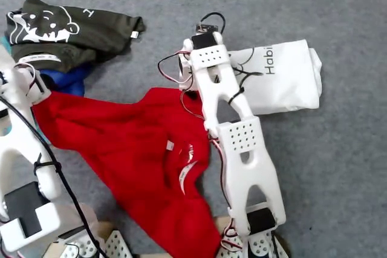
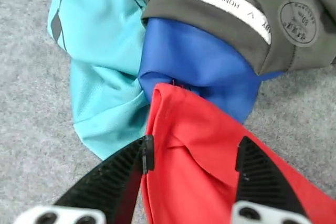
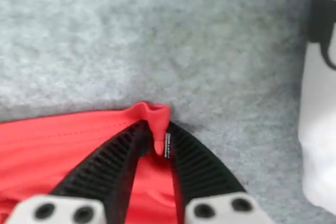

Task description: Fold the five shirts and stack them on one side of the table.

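A red shirt [image 1: 133, 143] lies spread and rumpled across the near middle of the grey table. My right gripper [image 3: 156, 132] is shut on a small fold at the shirt's far edge, also seen as the right gripper [image 1: 188, 93] in the high view. My left gripper [image 2: 197, 153] stands open, its fingers [image 2: 126, 174] on either side of the red shirt [image 2: 199, 150] at its left corner. A folded white shirt [image 1: 284, 77] lies at the right. At the far left, a dark olive shirt [image 1: 66, 28] lies piled over a blue shirt [image 2: 194, 61] and a cyan shirt [image 2: 100, 61].
The right arm [image 1: 233, 119] stretches from the near edge up the middle, partly over the white shirt. The left arm [image 1: 24, 161] stands along the left edge. Bare grey table [image 1: 338, 167] lies at the right and along the far side.
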Action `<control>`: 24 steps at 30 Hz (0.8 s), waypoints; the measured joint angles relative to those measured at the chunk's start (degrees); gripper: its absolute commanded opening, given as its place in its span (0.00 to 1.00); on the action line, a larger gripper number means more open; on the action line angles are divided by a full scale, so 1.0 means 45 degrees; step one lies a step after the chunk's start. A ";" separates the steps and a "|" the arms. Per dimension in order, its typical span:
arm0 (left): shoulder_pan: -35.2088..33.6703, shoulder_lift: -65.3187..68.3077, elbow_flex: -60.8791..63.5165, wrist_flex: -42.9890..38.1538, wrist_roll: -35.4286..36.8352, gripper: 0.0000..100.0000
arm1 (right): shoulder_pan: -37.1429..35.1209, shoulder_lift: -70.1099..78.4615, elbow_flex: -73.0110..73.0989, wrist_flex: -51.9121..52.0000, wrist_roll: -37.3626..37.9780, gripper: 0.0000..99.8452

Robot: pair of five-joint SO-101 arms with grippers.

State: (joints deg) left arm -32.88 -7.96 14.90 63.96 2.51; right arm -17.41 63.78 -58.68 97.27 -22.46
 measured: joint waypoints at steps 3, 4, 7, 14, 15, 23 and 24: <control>0.0000 0.0000 0.0000 0.0137 0.0000 0.27 | 0.0000 0.0176 -0.0918 0.0547 0.0039 0.01; 0.0000 0.0000 0.0000 0.0234 0.0000 0.27 | 0.0000 0.0215 -0.1289 0.0742 0.0078 0.01; 0.0000 0.0000 0.0000 0.0664 0.0000 0.27 | -0.0156 0.0215 -0.2657 0.0762 0.0274 0.01; -0.0664 0.0000 -0.0195 0.1289 0.3282 0.27 | 0.0860 -0.0156 -0.3946 0.0762 0.1192 0.01; -0.0664 0.0000 -0.0254 0.1289 0.3790 0.27 | 0.1094 -0.0410 -0.3907 0.0762 0.1465 0.01; 0.0821 0.0000 -0.1328 0.1289 0.5646 0.27 | 0.3048 -0.3810 -0.0606 0.0781 0.4982 0.01; 0.1250 0.0039 -0.1543 0.1289 0.5802 0.27 | 0.3282 -0.4200 0.0020 0.0781 0.5509 0.01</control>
State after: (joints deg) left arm -27.25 -7.78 7.96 69.76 28.62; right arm -2.64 44.88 -58.59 100.79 2.33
